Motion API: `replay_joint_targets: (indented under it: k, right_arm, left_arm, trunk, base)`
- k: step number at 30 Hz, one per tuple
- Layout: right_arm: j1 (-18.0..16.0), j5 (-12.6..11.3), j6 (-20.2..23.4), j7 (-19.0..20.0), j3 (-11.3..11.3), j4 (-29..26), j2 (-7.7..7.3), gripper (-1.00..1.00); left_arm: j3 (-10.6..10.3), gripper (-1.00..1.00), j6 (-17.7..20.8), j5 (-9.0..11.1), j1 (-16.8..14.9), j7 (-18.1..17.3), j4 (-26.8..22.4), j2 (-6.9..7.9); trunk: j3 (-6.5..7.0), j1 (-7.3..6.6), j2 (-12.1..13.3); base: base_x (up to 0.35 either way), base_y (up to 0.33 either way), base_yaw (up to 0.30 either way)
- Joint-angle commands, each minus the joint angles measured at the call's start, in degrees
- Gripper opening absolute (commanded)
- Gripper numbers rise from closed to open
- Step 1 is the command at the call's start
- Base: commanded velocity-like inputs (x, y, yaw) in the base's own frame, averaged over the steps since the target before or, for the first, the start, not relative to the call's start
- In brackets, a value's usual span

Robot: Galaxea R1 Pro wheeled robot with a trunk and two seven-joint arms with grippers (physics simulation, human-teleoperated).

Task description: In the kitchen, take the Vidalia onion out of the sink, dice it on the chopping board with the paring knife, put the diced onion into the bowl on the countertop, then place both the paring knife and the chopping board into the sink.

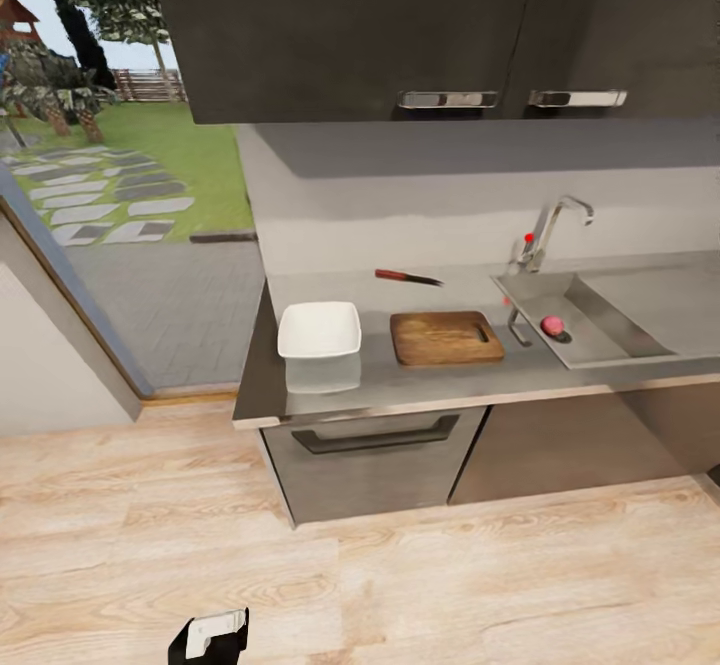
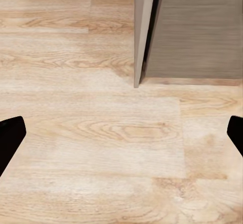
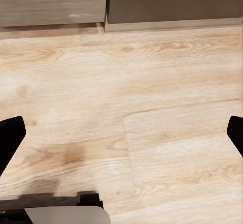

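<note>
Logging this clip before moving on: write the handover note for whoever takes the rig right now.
Both end effectors open and empty, held low over the wooden floor, away from the countertop.
Vidalia onion whole, in the sink.
Chopping board on the countertop, bowl at its left, paring knife behind the board.
Done: nothing.
Left: approach, fetch the onion, dice, fill the bowl, put knife and board into the sink.

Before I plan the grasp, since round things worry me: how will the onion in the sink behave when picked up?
The Vidalia onion looks small and round, so a nudge would probably roll it. It lies by the drain in the sink, whose walls should contain it. Its smooth skin may slip between fingers.
</note>
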Motion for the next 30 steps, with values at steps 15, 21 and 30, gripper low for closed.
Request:
replay_joint_targets:
  k: [15, 21, 30]
  right_arm:
    - [0.0, 0.1, -0.1, -0.2, 0.1, 0.0, -0.02, 1.0]
    - [0.0, 0.1, -0.1, -0.2, 0.1, 0.1, -0.02, 1.0]
    - [0.0, 0.1, -0.1, -0.2, 0.1, 0.0, -0.02, 1.0]
  left_arm:
    - [0.4, 1.0, -0.4, -0.6, -0.1, 0.2, 0.2, -0.12]
    - [0.4, 1.0, -0.4, -0.6, -0.1, 0.2, 0.2, -0.12]
    - [0.4, 1.0, -0.4, -0.6, -0.1, 0.3, 0.2, -0.12]
  trunk:
    - [1.29, 0.03, -0.1]
    - [1.84, 0.03, -0.1]
    - [2.19, 0.03, -0.1]
  base:
    - [0.0, -0.164, 0.0]
    - [0.0, -0.216, 0.0]
    - [0.0, -0.248, 0.0]
